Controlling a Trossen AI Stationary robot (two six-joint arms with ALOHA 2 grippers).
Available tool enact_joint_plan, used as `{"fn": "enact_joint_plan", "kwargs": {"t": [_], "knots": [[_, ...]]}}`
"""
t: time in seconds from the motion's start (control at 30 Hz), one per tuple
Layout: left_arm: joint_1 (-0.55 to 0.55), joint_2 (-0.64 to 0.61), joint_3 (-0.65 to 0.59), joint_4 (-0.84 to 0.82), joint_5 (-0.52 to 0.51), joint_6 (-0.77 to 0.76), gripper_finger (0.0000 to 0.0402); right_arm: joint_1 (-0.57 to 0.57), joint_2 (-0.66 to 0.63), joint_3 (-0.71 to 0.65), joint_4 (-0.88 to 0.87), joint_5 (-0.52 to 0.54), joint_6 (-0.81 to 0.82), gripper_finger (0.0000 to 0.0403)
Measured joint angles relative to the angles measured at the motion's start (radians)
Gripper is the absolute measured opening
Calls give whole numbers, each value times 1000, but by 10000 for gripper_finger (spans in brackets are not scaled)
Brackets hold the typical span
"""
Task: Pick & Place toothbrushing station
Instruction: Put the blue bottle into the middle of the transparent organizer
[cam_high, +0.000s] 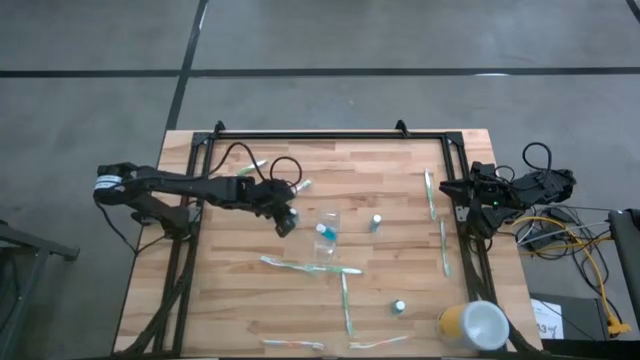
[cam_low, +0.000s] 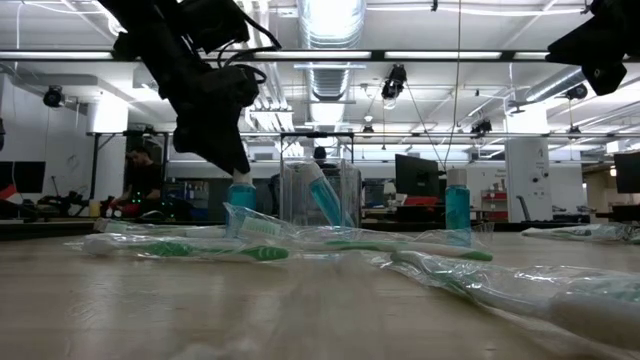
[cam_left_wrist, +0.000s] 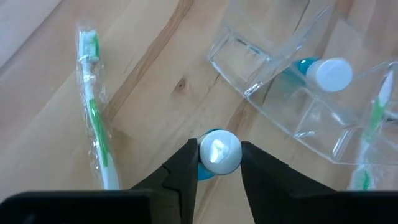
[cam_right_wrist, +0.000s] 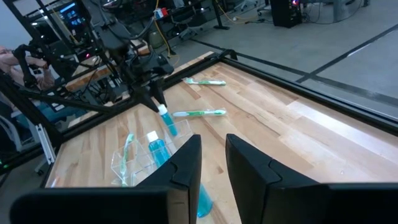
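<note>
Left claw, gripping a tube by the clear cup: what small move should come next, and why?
Probably lift it straight up, as it still stands on the table and must clear the cup's rim. The left claw is shut on a white-capped tube just beside the cup, which already holds one tube. The right claw waits at the table's right edge.

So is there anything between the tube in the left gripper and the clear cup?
Nothing visible does. The left gripper grips a tube by its white cap, beside the cup. Only bare table lies between them. One tube is already in the cup.
</note>
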Motion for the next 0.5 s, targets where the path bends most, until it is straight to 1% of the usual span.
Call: {"fn": "enact_joint_plan", "kwargs": {"t": [0.2, 0.33, 0.5], "knots": [[0, 0, 23, -1, 0, 15, 112, 0, 0, 0, 0, 0, 0, 79], [0, -7, 51, -18, 0, 15, 112, 0, 0, 0, 0, 0, 0, 77], [-2, -26, 135, -76, -1, 40, 112, 0, 0, 0, 0, 0, 0, 69]]}}
